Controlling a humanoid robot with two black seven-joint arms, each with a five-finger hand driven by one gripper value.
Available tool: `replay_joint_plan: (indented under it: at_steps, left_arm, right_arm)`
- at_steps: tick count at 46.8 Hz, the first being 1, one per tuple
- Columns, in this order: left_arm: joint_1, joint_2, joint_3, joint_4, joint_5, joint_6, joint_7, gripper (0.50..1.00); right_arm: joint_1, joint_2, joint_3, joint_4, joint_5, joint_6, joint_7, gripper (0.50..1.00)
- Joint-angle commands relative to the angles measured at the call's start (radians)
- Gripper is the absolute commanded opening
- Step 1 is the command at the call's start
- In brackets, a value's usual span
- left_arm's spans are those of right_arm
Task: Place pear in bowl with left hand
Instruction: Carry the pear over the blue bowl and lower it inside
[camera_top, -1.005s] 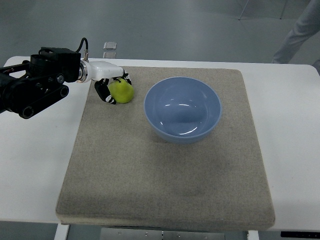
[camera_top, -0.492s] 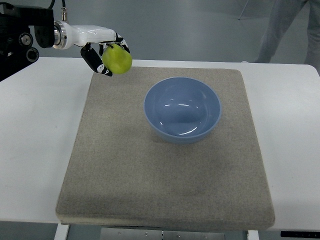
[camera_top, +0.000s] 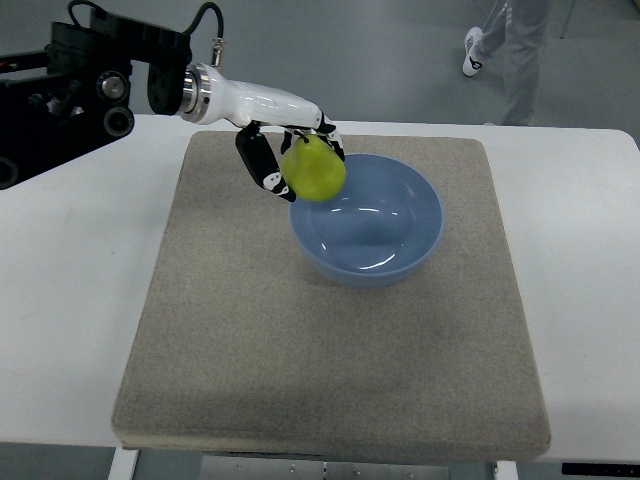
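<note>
My left hand (camera_top: 292, 160) comes in from the left edge on a white and black arm. Its fingers are shut on a yellow-green pear (camera_top: 314, 169). The hand holds the pear in the air over the left rim of the light blue bowl (camera_top: 400, 250). The bowl stands upright on the grey mat (camera_top: 300, 340), right of centre near its far edge, and nothing shows inside it. My right arm is not in view.
The grey mat lies on a white table (camera_top: 70, 300). A person's legs (camera_top: 515, 50) show on the floor past the table's far right side.
My left hand has lifted the pear from the mat's far left corner and carried it right, from beside the mat edge to above the bowl's left rim.
</note>
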Motion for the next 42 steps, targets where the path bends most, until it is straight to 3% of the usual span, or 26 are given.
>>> replay_joint_plan:
  at_steps: [1,8,19,22,24,30,34,38,40,42]
  left_arm:
    - [0.015,-0.052,0.002,0.022,0.030,0.003,0.011,0.500]
    - [0.066,-0.156,-0.011,0.089,0.110,0.015,0.020,0.500]
    - [0.080,-0.191,-0.011,0.103,0.123,0.015,0.020,0.500]
    - [0.081,-0.199,-0.008,0.113,0.124,0.016,0.020,0.642]
    - [0.080,-0.202,-0.006,0.117,0.124,0.015,0.020,0.690]
    - [0.081,-0.202,-0.006,0.120,0.124,0.016,0.020,0.782]
    - [0.080,-0.202,-0.011,0.120,0.124,0.015,0.020,0.876]
    - [0.080,-0.202,-0.012,0.120,0.121,0.016,0.020,0.900]
    - [0.080,-0.201,-0.014,0.120,0.113,0.015,0.020,0.964]
    - [0.078,-0.196,-0.014,0.117,0.107,0.015,0.020,0.973]
  right_arm:
    - [0.000,0.000,0.000,0.000,0.000,0.000,0.000,0.924]
    - [0.000,0.000,0.000,0.000,0.000,0.000,0.000,0.924]
    - [0.000,0.000,0.000,0.000,0.000,0.000,0.000,0.924]
    - [0.000,0.000,0.000,0.000,0.000,0.000,0.000,0.924]
    - [0.000,0.000,0.000,0.000,0.000,0.000,0.000,0.924]
    - [0.000,0.000,0.000,0.000,0.000,0.000,0.000,0.924]
    - [0.000,0.000,0.000,0.000,0.000,0.000,0.000,0.924]
    - [0.000,0.000,0.000,0.000,0.000,0.000,0.000,0.924]
    - [0.000,0.000,0.000,0.000,0.000,0.000,0.000,0.924]
    - [0.000,0.000,0.000,0.000,0.000,0.000,0.000,0.924]
